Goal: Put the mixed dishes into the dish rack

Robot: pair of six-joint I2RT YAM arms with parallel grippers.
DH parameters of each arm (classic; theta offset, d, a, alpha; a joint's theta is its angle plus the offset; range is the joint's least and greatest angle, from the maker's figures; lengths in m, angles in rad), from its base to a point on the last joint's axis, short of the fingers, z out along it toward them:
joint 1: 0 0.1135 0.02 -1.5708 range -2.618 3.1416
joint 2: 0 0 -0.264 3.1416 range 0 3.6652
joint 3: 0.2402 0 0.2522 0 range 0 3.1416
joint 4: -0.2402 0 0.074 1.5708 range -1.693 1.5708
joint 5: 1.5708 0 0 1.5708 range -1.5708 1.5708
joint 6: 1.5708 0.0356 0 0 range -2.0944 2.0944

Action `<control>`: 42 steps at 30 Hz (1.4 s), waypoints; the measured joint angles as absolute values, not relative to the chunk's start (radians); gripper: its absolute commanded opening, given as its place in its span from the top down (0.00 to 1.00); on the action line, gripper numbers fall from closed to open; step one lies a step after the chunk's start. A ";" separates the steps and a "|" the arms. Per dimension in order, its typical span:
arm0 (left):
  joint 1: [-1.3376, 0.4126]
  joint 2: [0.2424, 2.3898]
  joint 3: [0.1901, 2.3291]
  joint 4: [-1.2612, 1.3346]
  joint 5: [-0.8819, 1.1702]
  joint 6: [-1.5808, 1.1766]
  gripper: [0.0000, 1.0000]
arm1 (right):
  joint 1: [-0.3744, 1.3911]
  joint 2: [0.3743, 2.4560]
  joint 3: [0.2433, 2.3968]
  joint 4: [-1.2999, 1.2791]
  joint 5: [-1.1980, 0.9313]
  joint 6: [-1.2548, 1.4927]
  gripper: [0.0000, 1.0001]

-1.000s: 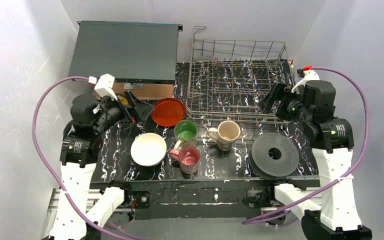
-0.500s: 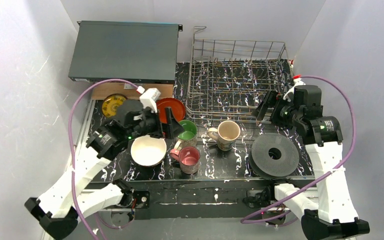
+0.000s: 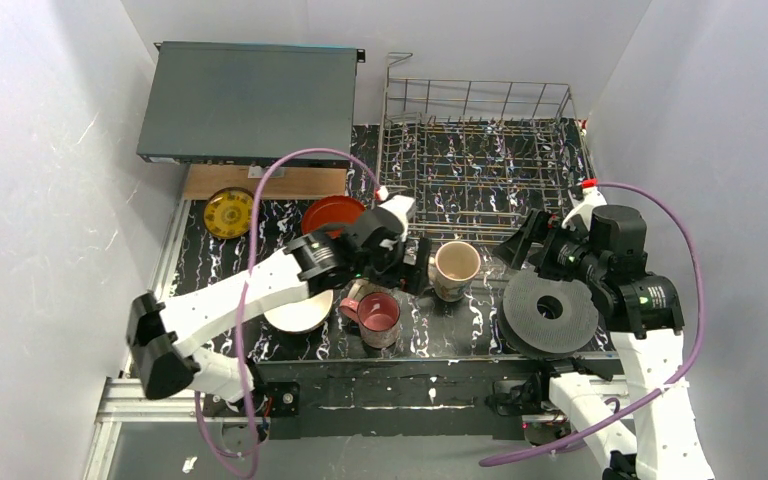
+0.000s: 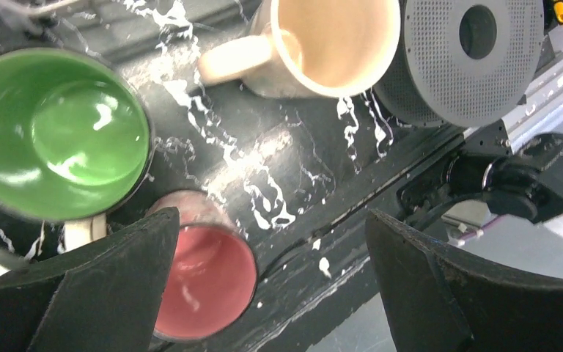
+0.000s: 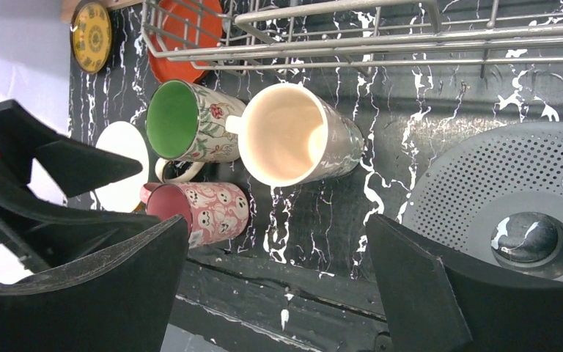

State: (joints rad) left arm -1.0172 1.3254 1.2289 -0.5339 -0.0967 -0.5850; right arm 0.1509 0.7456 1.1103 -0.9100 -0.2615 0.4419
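Note:
The floral cream mug (image 3: pixel 456 268) stands in front of the empty dish rack (image 3: pixel 475 100). The pink mug (image 3: pixel 378 315), the part-hidden cream bowl (image 3: pixel 295 312), the red-orange plate (image 3: pixel 332 212) and the yellow dish (image 3: pixel 229 212) lie to the left. My left gripper (image 3: pixel 412 265) is open and empty, above the mugs, and hides the green-inside mug from above. Its wrist view shows the green-inside mug (image 4: pixel 55 136), the pink mug (image 4: pixel 201 275) and the cream mug (image 4: pixel 330 40) below the gripper (image 4: pixel 271 235). My right gripper (image 3: pixel 518 240) is open and empty, right of the cream mug (image 5: pixel 289 136).
The dark grey ribbed disc (image 3: pixel 530 320) lies at the front right under my right arm. A flat dark grey box (image 3: pixel 250 100) sits at the back left on a wooden board (image 3: pixel 260 182). White walls close in on both sides.
My left arm has swung right, from the yellow dish past the plate to above the mugs. My right gripper has moved down and left from the rack's right side. Both stay open.

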 measured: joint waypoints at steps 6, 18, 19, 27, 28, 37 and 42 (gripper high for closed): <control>-1.039 1.541 1.422 -0.563 -0.135 -0.564 0.15 | 0.151 0.744 1.089 -0.910 -0.256 0.444 0.00; -1.038 1.842 1.732 -0.711 -0.192 -0.403 0.37 | 0.151 0.719 1.041 -0.917 -0.233 0.442 0.00; -1.038 1.855 1.745 -0.717 -0.195 -0.393 0.37 | 0.151 0.719 1.037 -0.916 -0.232 0.442 0.00; -1.038 1.977 1.865 -0.741 -0.208 -0.344 0.50 | 0.151 0.706 1.030 -0.919 -0.219 0.440 0.00; -1.038 1.993 1.876 -0.742 -0.210 -0.339 0.50 | 0.151 0.702 1.030 -0.919 -0.215 0.440 0.00; -1.038 2.077 1.897 -0.751 -0.228 -0.319 0.54 | 0.151 0.668 1.015 -0.941 -0.189 0.424 0.00; -1.038 2.091 1.899 -0.750 -0.227 -0.317 0.71 | 0.151 0.667 0.996 -0.944 -0.184 0.417 0.00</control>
State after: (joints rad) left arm -1.0378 2.0911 1.8992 -0.7502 -0.2268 -0.3172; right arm 0.1509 0.6666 0.9958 -0.9436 -0.1841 0.4171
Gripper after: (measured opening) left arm 0.403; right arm 0.997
